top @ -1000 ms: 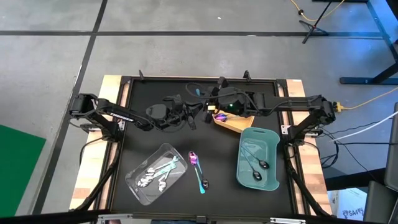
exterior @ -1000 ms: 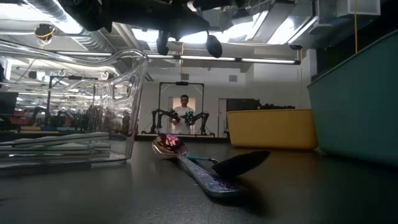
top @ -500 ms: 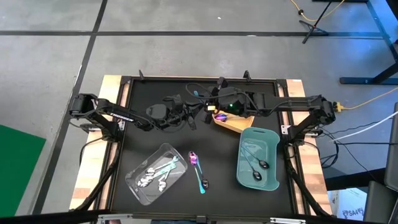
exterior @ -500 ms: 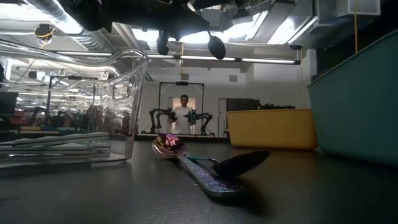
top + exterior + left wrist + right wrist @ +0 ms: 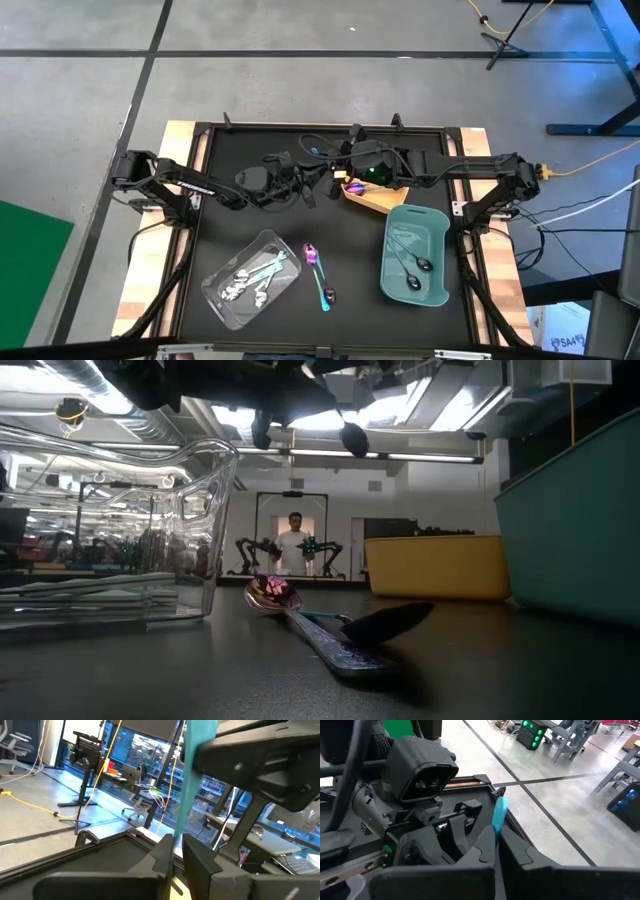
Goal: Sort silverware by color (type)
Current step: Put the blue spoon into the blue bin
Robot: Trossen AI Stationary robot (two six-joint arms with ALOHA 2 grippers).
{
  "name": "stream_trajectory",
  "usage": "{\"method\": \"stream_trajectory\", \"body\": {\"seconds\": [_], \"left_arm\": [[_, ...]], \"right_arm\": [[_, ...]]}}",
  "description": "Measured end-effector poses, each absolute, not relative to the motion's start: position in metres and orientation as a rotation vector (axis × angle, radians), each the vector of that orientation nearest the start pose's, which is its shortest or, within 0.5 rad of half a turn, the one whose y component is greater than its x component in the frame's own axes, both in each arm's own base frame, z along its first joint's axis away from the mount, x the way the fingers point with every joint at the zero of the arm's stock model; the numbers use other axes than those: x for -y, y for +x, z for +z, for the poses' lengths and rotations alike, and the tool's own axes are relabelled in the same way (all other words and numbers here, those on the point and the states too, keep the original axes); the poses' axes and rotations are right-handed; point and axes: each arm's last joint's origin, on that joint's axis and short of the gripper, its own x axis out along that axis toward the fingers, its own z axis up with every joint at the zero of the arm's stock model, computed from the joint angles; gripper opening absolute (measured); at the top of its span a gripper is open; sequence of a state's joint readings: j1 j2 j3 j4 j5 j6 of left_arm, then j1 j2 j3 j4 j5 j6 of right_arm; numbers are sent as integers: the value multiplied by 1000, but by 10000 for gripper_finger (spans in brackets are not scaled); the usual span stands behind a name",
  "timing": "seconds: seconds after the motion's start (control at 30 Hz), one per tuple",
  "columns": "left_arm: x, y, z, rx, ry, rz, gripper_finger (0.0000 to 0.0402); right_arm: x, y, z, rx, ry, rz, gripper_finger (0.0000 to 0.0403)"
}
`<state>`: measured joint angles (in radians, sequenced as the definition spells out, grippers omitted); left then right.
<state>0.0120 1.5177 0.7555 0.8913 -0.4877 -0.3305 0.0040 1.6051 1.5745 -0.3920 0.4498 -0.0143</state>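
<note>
- Above the far middle of the table, your two arms meet over one teal-handled spoon (image 5: 317, 150), held in the air well clear of the surface.
- Your left gripper (image 5: 176, 842) is clenched on the teal handle, which runs up between its fingers toward the other arm.
- Your right gripper (image 5: 496, 837) is also clamped on that handle, whose tip pokes out past its fingertips.
- Below them sits the yellow tray (image 5: 378, 200). The teal tray (image 5: 437, 262), already holding dark-headed spoons, lies nearer the right arm.
- The clear tray (image 5: 228, 305) of silver pieces sits on the left. An iridescent spoon (image 5: 312, 255) and a dark-headed spoon (image 5: 324, 292) wait on the table between the clear and teal trays.
- With both claws gripping at once, pulling the arms apart before one lets go could bend the thin handle or tear it out of both.
- If both release together, the spoon falls. From this spot it would likely land in or beside the yellow tray, the wrong group.
- The right claw seems to hold near the handle's end, so a quick swing toward the teal tray could let the spoon pivot and slip.
</note>
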Motion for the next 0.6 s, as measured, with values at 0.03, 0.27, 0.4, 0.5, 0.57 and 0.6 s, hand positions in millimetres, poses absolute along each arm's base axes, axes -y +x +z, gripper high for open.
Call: {"method": "stream_trajectory", "body": {"seconds": [0.03,0.27,0.4,0.5,0.57,0.6], "left_arm": [[-17,317,253,209,-354,473,36],[-18,317,253,208,-353,472,54],[-18,317,253,199,-351,473,70],[-18,317,249,163,-343,479,82],[-18,318,247,142,-337,482,89],[-18,318,246,126,-333,485,92]], "right_arm": [[11,361,381,-420,-115,-437,1],[12,361,382,-424,-140,-446,0],[12,359,383,-431,-177,-466,0],[12,353,387,-436,-187,-466,0],[12,346,392,-441,-189,-466,0],[12,341,395,-445,-188,-465,0]]}}
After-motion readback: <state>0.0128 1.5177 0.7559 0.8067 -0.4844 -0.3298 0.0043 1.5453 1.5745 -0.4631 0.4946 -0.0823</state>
